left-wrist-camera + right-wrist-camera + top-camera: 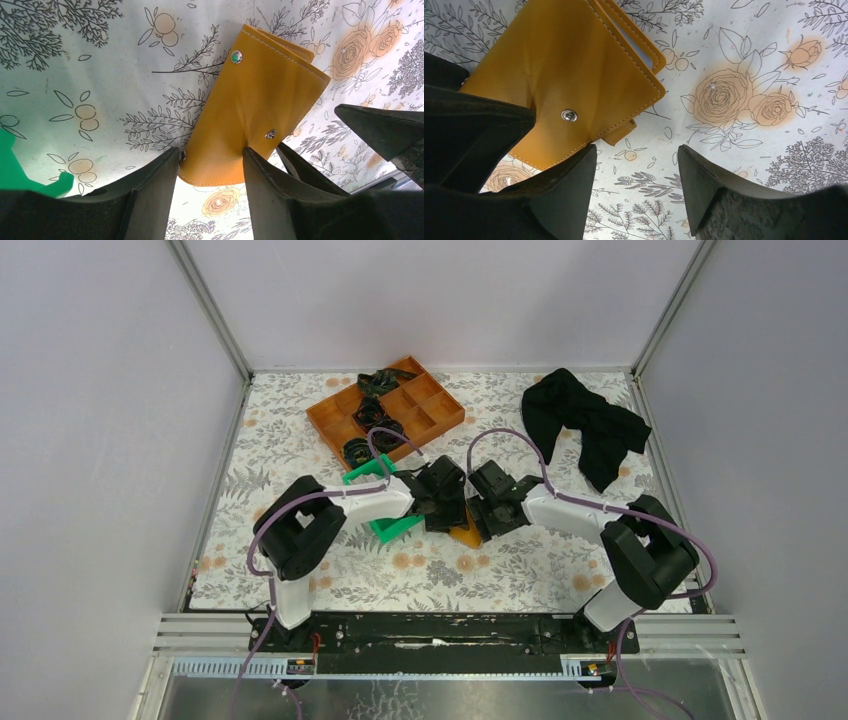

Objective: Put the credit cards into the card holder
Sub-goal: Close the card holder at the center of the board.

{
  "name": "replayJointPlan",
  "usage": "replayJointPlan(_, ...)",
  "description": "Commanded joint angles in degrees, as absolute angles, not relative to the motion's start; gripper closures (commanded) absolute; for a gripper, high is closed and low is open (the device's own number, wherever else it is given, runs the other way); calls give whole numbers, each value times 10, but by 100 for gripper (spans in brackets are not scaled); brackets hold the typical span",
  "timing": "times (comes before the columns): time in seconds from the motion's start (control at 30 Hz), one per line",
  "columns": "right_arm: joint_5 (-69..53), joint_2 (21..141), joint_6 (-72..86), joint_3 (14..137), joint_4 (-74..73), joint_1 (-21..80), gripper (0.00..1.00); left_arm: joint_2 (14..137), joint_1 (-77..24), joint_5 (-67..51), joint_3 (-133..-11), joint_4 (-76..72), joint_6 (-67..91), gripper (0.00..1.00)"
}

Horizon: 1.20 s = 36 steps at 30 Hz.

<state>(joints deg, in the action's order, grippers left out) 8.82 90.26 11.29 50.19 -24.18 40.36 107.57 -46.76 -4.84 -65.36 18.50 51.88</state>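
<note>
**Card holder secured for loading, centre of the top view.**
The left gripper [210, 159] is clamped on the near end of the card holder [255, 100]. The right gripper [636, 155] stands released and empty just beside it. No credit cards are visible, so the next move probably calls for the right gripper to find and fetch one.
</note>
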Motion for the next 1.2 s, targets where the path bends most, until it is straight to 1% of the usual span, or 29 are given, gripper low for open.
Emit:
replayJointPlan(0.0,91,916,88,534,-225,419,33,1144,-458,20,-629,309,476,40)
replayJointPlan(0.5,65,943,52,554,-179,420,34,1143,-450,28,-612,341,452,40)
replayJointPlan(0.9,5,969,5,565,-142,420,36,1169,-448,9,-612,349,426,39)
replayJointPlan(1.17,0,974,-5,552,-98,421,36,1173,-446,-7,-612,345,416,39)
